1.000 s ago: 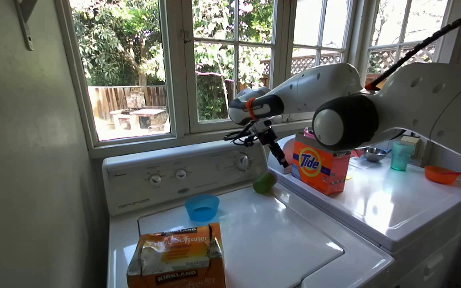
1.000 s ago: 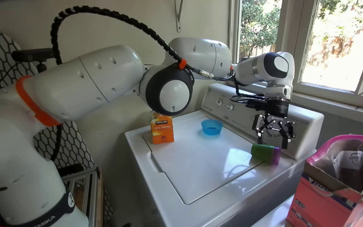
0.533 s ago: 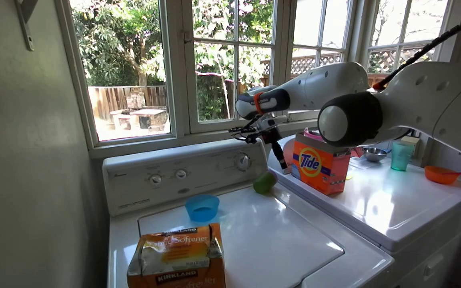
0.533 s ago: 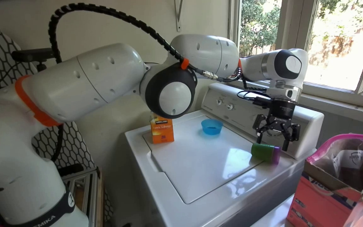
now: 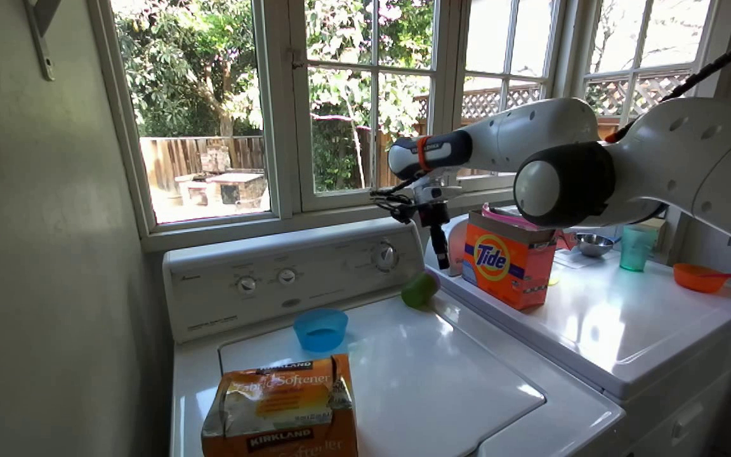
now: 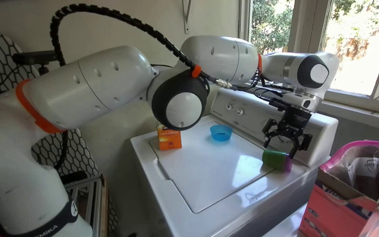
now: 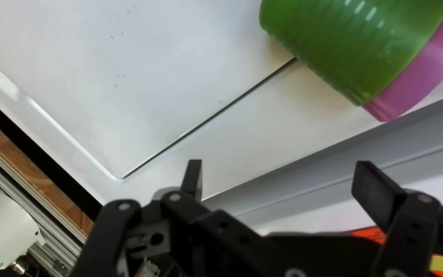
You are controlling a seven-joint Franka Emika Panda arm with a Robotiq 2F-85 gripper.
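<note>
A green cup (image 7: 344, 42) with a purple band at one end lies on its side on the white washer lid (image 6: 202, 171). It appears in both exterior views, near the control panel's end, as the green cup (image 5: 419, 292). My gripper (image 6: 278, 150) hangs close above and behind it, tilted. Between the widely spread fingers of the gripper (image 7: 279, 171) in the wrist view there is only the washer's edge in the background. The cup shows beyond the fingertips, toward the top right of that view. No finger touches the cup.
A blue bowl (image 6: 221, 132) and an orange fabric softener box (image 5: 280, 406) stand on the washer. The raised control panel (image 5: 308, 273) borders its back. On the neighbouring machine are a Tide box (image 5: 505, 260), a teal cup (image 5: 636, 247), an orange bowl (image 5: 698, 278) and a metal bowl (image 5: 594, 244).
My wrist has moved to the right in both exterior views while the gripper has tilted, its fingertips swinging leftward. Cup, bowl and boxes have stayed in place; the jaws remain apart.
</note>
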